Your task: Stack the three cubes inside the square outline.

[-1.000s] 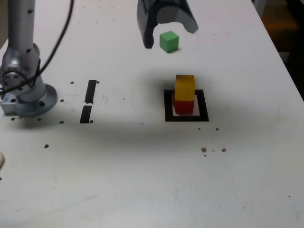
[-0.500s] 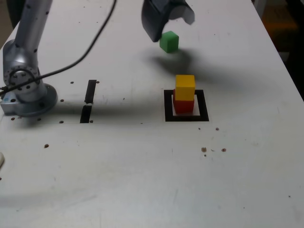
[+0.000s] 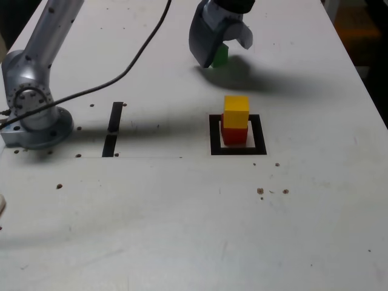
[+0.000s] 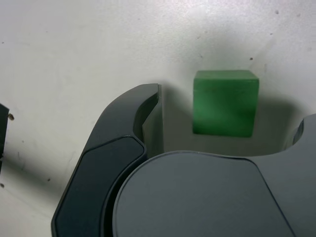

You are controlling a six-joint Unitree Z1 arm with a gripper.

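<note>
Green cube (image 4: pixel 224 104): solid-coloured, flat-faced, sharp-edged, between wide-spread jaws. Yellow cube (image 3: pixel 236 113) sits squarely atop the red cube (image 3: pixel 234 134), inside the black square outline (image 3: pixel 260 134).

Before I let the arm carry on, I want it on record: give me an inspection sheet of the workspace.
Surface: white tabletop, small dark specks, faint scratches.
Red cube: inside the square outline.
Yellow cube: on the red one.
Green cube: on the tabletop, outside the outline.
Clutter: two black strips near the arm's base; pale object cut off at the exterior view's left edge.
Gripper: open, jaws either side of the green cube.
Cable: black, hanging in a curve beside the arm.
Surroundings: people, nothing seen.
</note>
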